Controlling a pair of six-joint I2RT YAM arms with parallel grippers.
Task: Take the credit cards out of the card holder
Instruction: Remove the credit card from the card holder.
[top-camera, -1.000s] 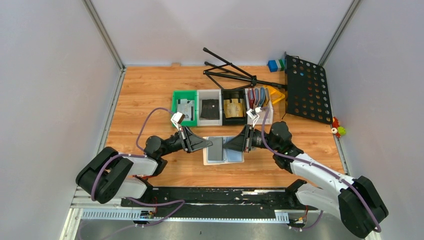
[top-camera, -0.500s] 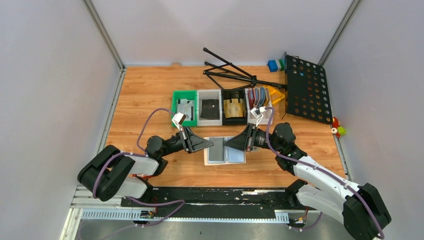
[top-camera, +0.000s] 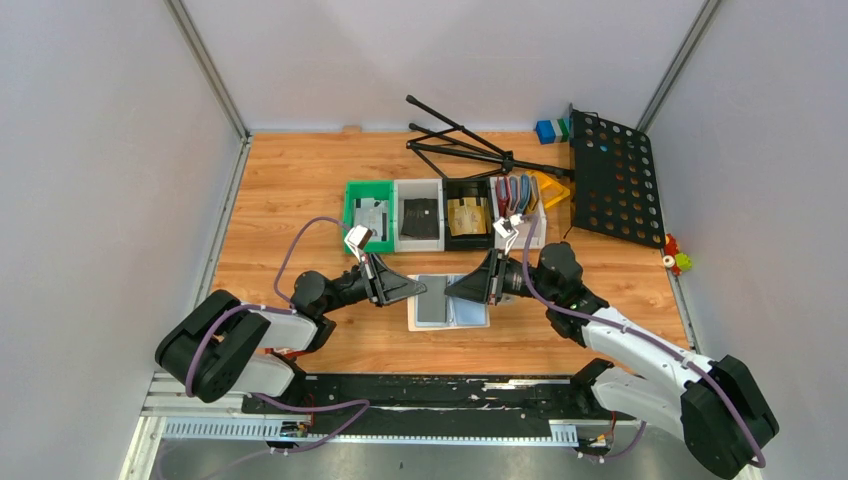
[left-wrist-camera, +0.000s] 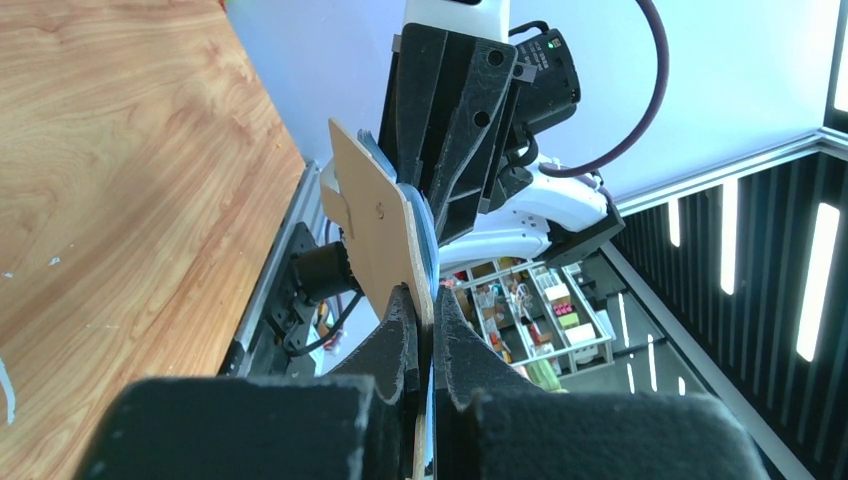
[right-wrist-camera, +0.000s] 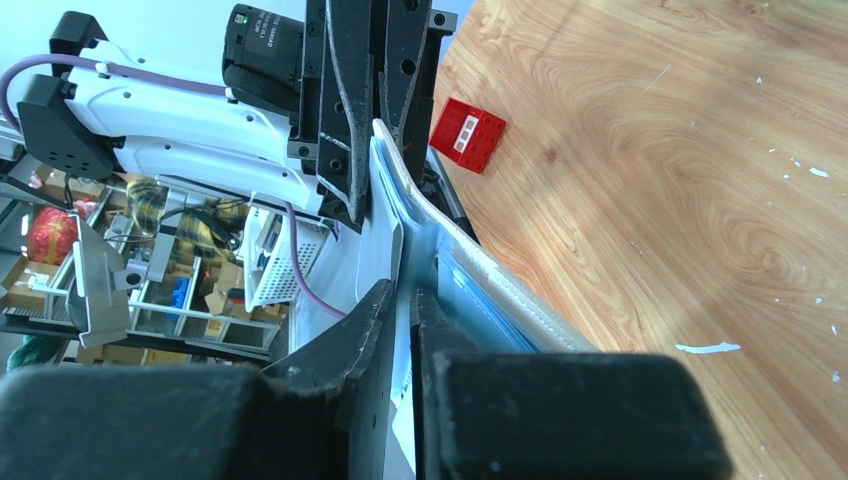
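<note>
- The card holder (top-camera: 468, 308) is a thin, pale grey-blue folding wallet with a tan back. It is held open between both grippers over the wood-grain table (top-camera: 290, 200).
- A flat, dark grey credit card (top-camera: 432, 298) sits in the half nearest the left gripper (top-camera: 422, 290).
- The left gripper is pressed together on the card holder's edge.
- The right gripper (top-camera: 450, 290) pinches a pale layer from the opposite side.
- A red block (right-wrist-camera: 467, 135) lies on the table near the left gripper.
- A row of small bins (top-camera: 418, 215) stands beyond both grippers.
</note>
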